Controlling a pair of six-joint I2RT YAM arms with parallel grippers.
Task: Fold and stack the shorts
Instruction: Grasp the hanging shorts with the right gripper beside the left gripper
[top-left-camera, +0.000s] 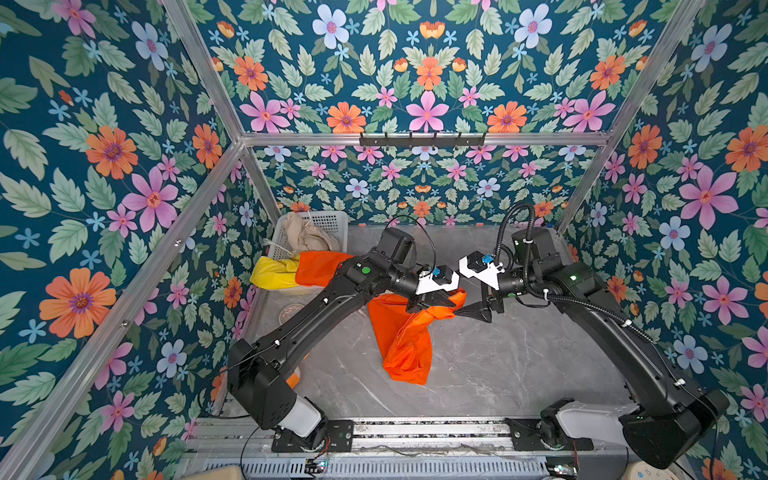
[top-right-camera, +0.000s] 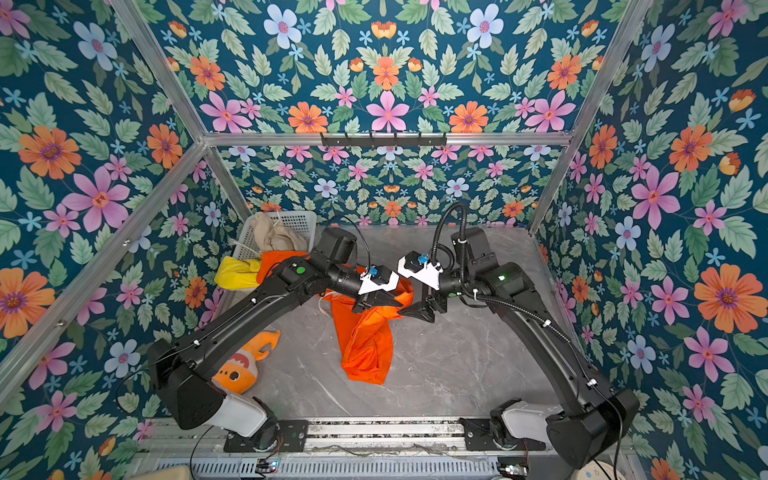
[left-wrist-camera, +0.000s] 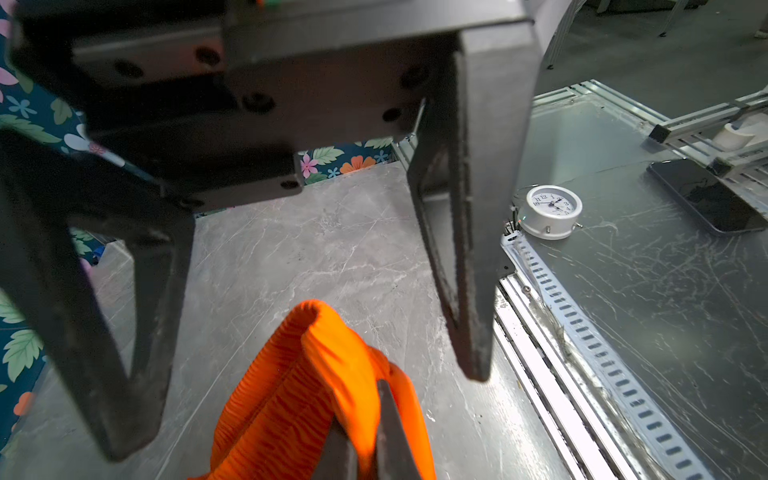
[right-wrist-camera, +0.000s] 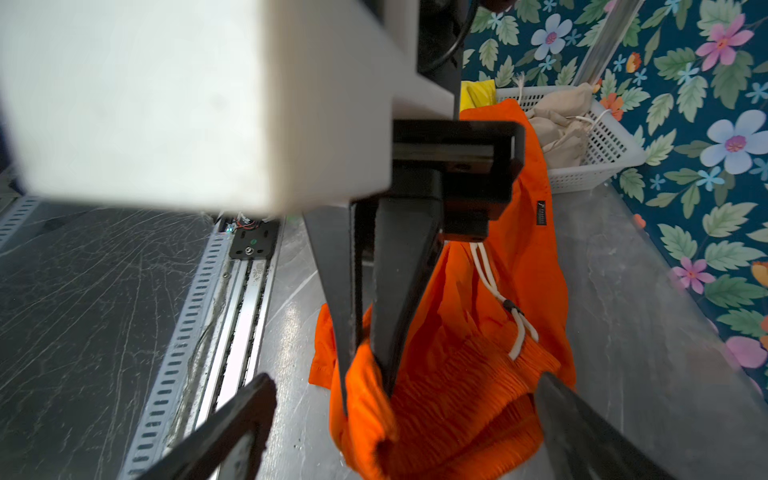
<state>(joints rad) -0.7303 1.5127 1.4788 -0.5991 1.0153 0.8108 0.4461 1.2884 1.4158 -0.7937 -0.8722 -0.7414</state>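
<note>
Pinched tight between the closed jaws of the left gripper (right-wrist-camera: 365, 374): the ribbed waistband of the bright orange cloth shorts (top-left-camera: 405, 340), lifted above the middle of the grey marble-look table (top-left-camera: 519, 365). Lower cloth hanging down and pooled on the table. Far part trailing towards the white perforated plastic basket (top-left-camera: 332, 220) at far left. Right gripper (top-left-camera: 473, 312) spread wide, holding nothing, just right of the raised waistband; contact with it unclear. Crumpled beige drawstring shorts (top-left-camera: 307, 235) inside the basket. Bright yellow shorts (top-left-camera: 272, 272) draped over its near left rim.
</note>
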